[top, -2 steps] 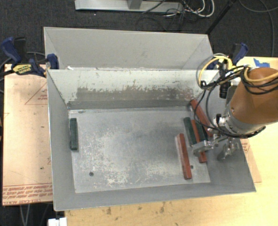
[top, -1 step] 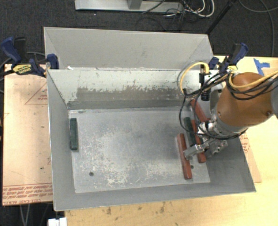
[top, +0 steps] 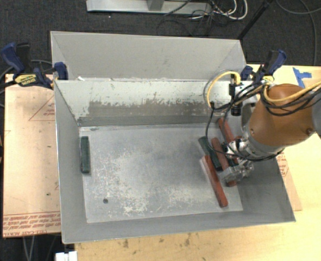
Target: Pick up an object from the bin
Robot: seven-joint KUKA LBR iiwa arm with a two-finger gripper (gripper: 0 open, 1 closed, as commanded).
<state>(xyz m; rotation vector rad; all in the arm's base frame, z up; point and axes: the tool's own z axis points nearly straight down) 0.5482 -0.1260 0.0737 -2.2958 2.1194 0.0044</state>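
So the thing in play looks like the long red-brown stick [top: 217,186]. It's lying flat on the bin floor at about 4 o'clock, with its long axis running roughly 11 to 5. A shorter dark bar [top: 209,150] lies at its upper end, overlapping or touching it, and a second reddish piece [top: 223,129] sits just past that at about 2 o'clock. All three are bunched with another reddish stick at the foot of the right-hand slope. My guess is loose stuff slides down there and stops.

The gripper [top: 237,173] is low, on the 3 o'clock side of that bunch, right beside the middle of the red stick and the tail of the dark bar. I honestly can't tell whether it's apart, together, or clamped on anything, because the tip is a dark tangle against the sticks. I won't call it a grasp.

The orange cover [top: 282,118] and its cables [top: 220,88] hang over the right wall, which makes sense since the arm comes in from that side. I reckon the tight spot against the slope leaves little room on that flank.

Way over at 9 o'clock a lone dark green block [top: 85,155] lies along the left edge of the floor, well apart from everything. The rest of the bin [top: 149,56] floor is bare scuffed metal.
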